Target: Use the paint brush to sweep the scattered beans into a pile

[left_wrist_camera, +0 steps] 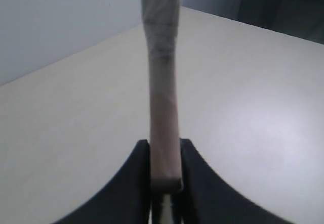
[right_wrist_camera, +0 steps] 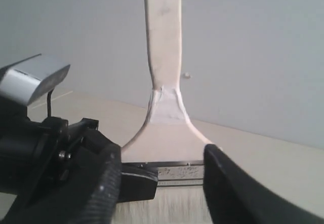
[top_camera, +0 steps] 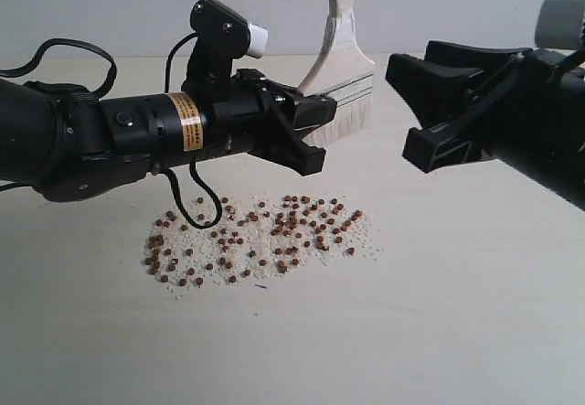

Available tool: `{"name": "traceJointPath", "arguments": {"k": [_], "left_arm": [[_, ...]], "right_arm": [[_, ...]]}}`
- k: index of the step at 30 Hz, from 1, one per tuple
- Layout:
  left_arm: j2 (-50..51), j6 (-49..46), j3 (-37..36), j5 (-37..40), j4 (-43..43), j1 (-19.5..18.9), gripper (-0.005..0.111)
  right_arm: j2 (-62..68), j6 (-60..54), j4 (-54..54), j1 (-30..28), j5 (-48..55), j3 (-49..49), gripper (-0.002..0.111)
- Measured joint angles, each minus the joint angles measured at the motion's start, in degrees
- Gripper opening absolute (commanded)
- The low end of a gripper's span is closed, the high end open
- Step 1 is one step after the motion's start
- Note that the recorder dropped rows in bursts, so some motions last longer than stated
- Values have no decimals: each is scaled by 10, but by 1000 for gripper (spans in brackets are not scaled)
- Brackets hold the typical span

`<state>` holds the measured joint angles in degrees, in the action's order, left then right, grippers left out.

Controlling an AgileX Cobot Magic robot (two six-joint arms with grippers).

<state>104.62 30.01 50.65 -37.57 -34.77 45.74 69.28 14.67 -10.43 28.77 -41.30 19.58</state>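
No text is legible (the yellow label point(top_camera: 185, 122) blurs).

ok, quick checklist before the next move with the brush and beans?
1. Left hand gripping the paint brush: ok, its jaws are shut on the brush's edge near the ferrule.
2. Right hand off the brush: ok, its jaws stand apart, beside the brush and not touching it.
3. Brush orientation: ok, bristles down, handle up.
4. Bristles touching the table: no, their lower edge is clear above it.
5. Beans piled: not ok, they lie spread in a wide patch with whitish crumbs.
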Motion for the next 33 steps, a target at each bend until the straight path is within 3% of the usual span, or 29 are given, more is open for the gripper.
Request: {"name": "traceJointPath", "arguments": {"k": [11, 33], "left_arm": [[0, -2, 0, 0, 3, 1, 0], [0, -2, 0, 0, 3, 1, 0]], "right_arm": [[89, 7, -41, 0, -17, 72, 71], [166, 14, -57, 0, 53, 177, 70]]}}
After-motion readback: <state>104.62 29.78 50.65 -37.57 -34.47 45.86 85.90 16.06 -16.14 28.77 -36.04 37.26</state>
